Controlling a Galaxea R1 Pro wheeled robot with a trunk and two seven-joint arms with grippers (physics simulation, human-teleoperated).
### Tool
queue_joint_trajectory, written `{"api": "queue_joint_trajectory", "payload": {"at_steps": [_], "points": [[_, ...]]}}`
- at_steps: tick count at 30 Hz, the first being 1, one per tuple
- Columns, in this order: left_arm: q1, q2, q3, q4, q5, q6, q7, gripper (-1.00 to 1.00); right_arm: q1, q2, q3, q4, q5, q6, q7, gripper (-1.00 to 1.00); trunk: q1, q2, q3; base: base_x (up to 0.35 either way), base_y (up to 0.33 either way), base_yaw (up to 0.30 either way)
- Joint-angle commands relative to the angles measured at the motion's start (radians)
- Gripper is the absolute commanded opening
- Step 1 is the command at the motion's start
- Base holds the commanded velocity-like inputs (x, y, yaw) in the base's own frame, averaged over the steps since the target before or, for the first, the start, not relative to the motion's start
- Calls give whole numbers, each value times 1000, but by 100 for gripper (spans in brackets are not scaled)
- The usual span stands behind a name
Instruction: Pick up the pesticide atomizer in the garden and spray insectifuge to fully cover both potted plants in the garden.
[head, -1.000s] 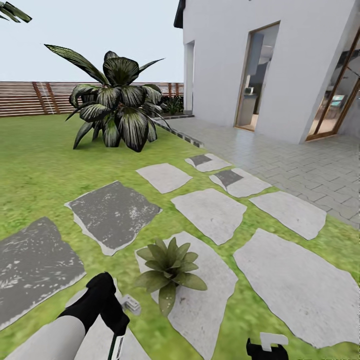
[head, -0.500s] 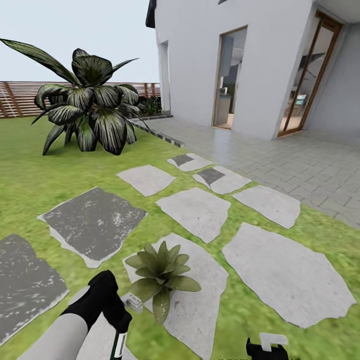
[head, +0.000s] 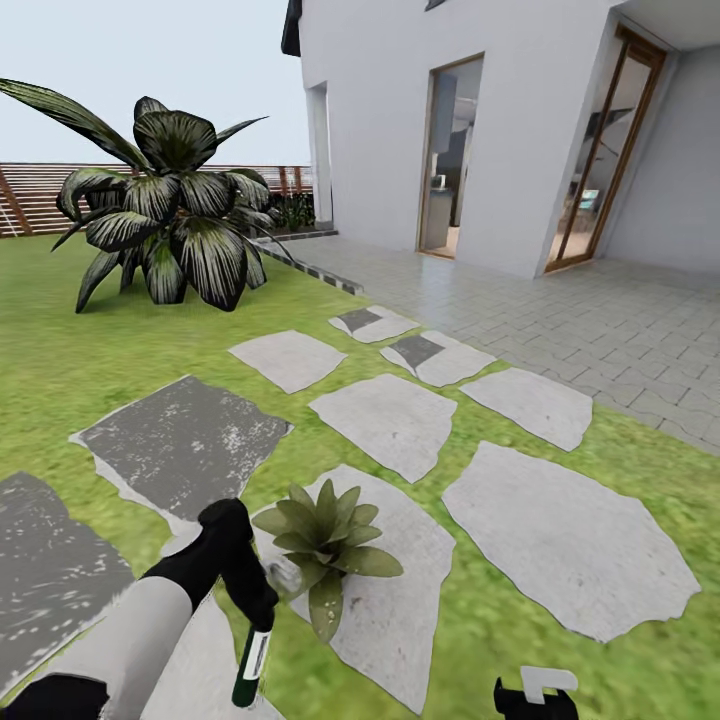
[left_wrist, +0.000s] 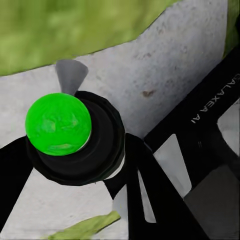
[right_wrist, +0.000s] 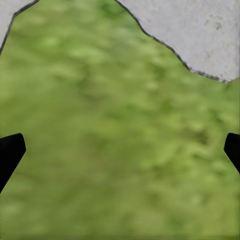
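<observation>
My left gripper (head: 246, 606) is shut on the pesticide atomizer (head: 250, 664), a dark bottle with a white label that hangs below the black hand. In the left wrist view the atomizer (left_wrist: 75, 137) shows a black body with a bright green round top, held between the dark fingers (left_wrist: 150, 170). Just to its right a potted plant (head: 325, 545), a rosette of pointed green leaves, stands on a pale stepping stone (head: 400, 600); its pot is hidden by leaves. My right gripper (head: 535, 695) is open, low over grass (right_wrist: 120, 135).
A large dark broad-leaved shrub (head: 165, 225) stands on the lawn at the back left before a brown slatted fence (head: 30, 195). Grey stepping stones (head: 185, 440) spread ahead. A white house (head: 520, 130) with glass doors and a paved terrace (head: 610, 330) lie to the right.
The camera has turned right, shifting the whole view left. My left arm has lifted and moved toward the plant, so more of the bottle shows below the hand.
</observation>
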Motion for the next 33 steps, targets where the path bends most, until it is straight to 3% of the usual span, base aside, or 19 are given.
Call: {"api": "queue_joint_trajectory", "payload": {"at_steps": [1, 2, 4, 7, 10, 17, 27, 33], "points": [[-5, 2, -3, -2, -36, 11, -18, -100, -1, 0, -8, 2, 11, -3, -4, 100, 0, 0, -1, 0, 0, 0], [-9, 4, -2, -3, -72, 11, -26, -100, -1, 0, -8, 1, 11, -3, -3, 100, 0, 0, -1, 0, 0, 0], [-12, 18, -1, -4, -107, 11, -32, -100, -1, 3, -8, 0, 11, -3, -4, 100, 0, 0, -1, 0, 0, 0], [-13, 64, 5, -4, -106, 12, -37, -100, -1, 4, -8, 0, 9, -3, -4, 100, 0, 0, -1, 0, 0, -124], [-8, 79, 18, -4, -103, 11, -56, -100, -1, 4, -8, -1, 9, -3, -4, 100, 0, 0, -1, 0, 0, -238], [0, 81, 24, -5, -103, 8, -60, -100, -1, 4, -8, -1, 8, -3, -5, 100, 0, 0, -1, -106, 83, -257], [1, 83, 32, -5, -102, 8, -56, -100, -1, 5, -8, -1, 4, -3, -7, 100, 0, 0, -3, -54, 284, -22], [2, 72, 102, -6, -103, 6, -47, -100, -1, 5, -8, -3, 3, -4, -8, 100, 0, 0, -8, 156, 244, -5]]}}
